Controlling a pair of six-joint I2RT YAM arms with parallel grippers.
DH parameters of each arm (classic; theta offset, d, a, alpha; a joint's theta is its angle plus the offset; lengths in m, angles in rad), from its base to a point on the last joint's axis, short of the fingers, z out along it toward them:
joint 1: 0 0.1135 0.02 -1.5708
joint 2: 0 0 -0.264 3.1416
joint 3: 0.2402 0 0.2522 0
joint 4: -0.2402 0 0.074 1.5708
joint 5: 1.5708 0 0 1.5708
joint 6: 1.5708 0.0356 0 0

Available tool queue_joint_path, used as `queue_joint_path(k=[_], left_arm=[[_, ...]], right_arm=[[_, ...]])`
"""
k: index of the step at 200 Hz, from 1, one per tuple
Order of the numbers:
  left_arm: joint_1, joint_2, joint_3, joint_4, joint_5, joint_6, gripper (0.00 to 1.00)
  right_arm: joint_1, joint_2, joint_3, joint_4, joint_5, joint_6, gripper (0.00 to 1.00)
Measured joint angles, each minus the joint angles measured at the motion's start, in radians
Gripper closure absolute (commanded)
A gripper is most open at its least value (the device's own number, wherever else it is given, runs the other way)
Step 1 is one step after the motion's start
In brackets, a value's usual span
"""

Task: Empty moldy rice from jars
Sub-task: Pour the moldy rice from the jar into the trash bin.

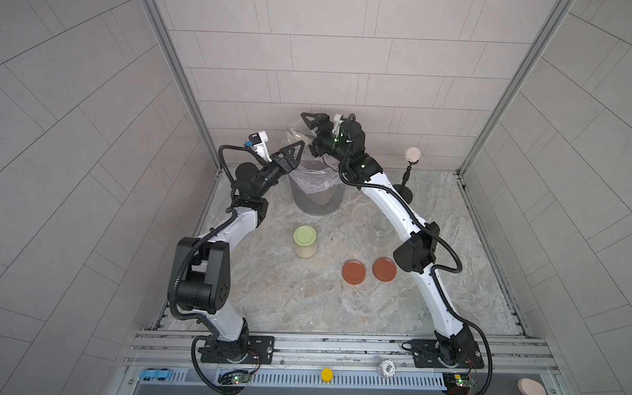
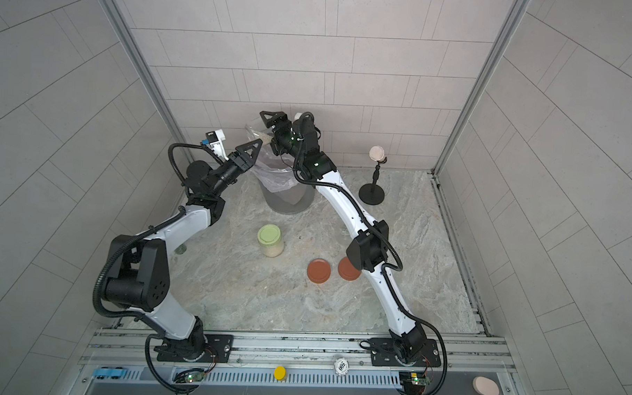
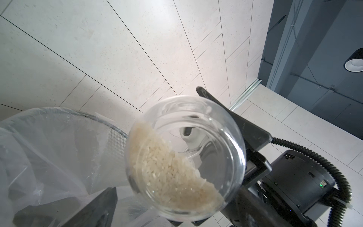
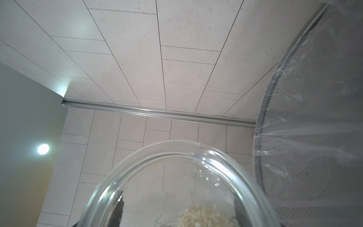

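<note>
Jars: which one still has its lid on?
The rice-filled jar with the pale green lid, upright mid-table. The tilted jar at the bin and the empty jar are open.

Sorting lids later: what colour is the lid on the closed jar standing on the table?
Pale green; the lid shows best in a top view.

Jar [image 3: 196,137] is clear glossy glass, rice [image 3: 170,173] inside looks matt and grainy. Bin [image 1: 318,202] is grey metal mesh with a crinkly clear plastic liner [image 3: 49,147]. Desk [image 1: 267,294] looks like smooth marbled stone, lids [image 1: 353,272] matt.
</note>
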Motion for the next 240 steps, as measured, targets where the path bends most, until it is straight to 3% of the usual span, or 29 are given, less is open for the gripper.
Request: queue_joint_path(k=[102, 240], left_arm=[[-0.030, 0.000, 0.047, -0.062, -0.095, 0.108, 0.00], [-0.085, 0.062, 0.065, 0.026, -0.260, 0.116, 0.03]], right_arm=[[0.002, 0.011, -0.024, 0.055, -0.021, 0.023, 0.71], [-0.001, 0.011, -0.072, 0.134, -0.051, 0.043, 0.74]])
